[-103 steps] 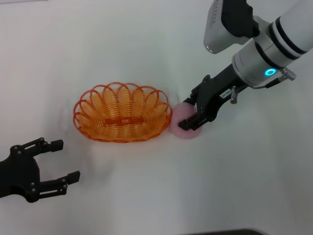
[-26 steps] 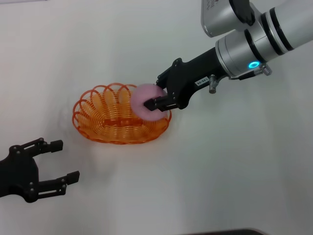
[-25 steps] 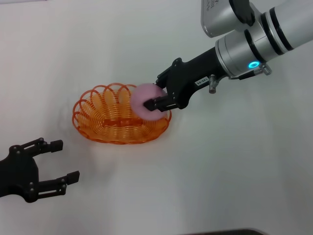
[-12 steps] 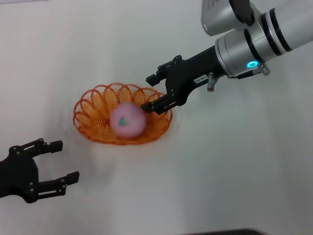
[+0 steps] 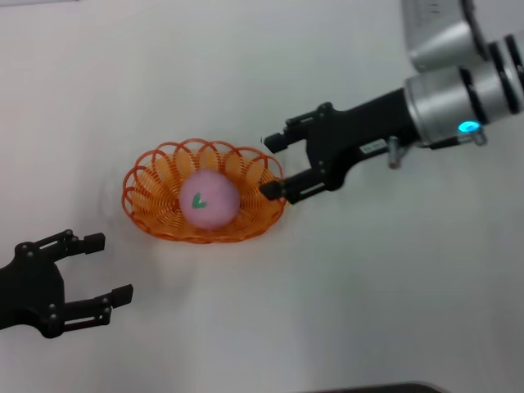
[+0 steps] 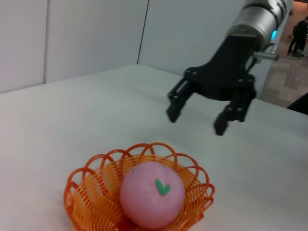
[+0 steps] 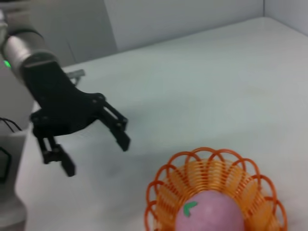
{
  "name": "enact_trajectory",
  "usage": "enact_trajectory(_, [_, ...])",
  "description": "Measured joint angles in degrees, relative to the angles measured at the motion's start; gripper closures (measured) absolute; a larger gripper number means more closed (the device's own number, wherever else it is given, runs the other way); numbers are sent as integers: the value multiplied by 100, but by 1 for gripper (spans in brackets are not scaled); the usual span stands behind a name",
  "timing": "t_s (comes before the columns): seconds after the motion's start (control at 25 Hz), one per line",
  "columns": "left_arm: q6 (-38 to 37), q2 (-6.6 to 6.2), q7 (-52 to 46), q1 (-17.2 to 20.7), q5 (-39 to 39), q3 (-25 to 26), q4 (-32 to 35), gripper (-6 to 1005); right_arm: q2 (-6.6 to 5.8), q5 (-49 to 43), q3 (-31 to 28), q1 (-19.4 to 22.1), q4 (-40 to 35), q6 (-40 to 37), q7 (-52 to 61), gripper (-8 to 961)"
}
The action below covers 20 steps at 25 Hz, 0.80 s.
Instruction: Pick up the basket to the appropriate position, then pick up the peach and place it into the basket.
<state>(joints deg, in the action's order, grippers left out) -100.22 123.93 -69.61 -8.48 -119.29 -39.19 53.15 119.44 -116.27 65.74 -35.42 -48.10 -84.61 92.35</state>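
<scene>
The peach [image 5: 210, 201] sits inside the basket [image 5: 147, 196], left of centre in the head view, with its green leaf mark facing up. The basket rests flat on the white counter [image 5: 344, 295], and the peach fills most of its middle, ringed by the orange loops of the rim.

The right tool [image 5: 274, 166] is just to the right of the basket, reaching in from the upper right of the frame. Its two black fingers [image 5: 281, 190] are spread wide and hold nothing; the lower one lies over or just by the basket's right rim, though contact cannot be judged, while the upper one is clear of it. In the left wrist view the same tool [image 6: 195, 121] hangs above and behind the basket [image 6: 77, 192], apart from the peach [image 6: 151, 194], fingers parted.

The left tool [image 5: 106, 270] is at the lower left of the head view, well apart from the basket, low over the counter. Its fingers are spread wide and empty. The right wrist view shows it [image 7: 94, 153] beyond the basket [image 7: 163, 185] and peach [image 7: 211, 216], touching neither.
</scene>
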Motion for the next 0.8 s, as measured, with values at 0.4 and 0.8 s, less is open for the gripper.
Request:
enact_trajectory(0.4, [0,-6,0,-32,12,-1,-143,139,5,16,-1201,836,-85,-1088,-1108,167])
enact_trajectory(0.8, [35,-14,17,-105,20,0,-281,139,-2,82,-1811,1433,346,-1329,-2045,108])
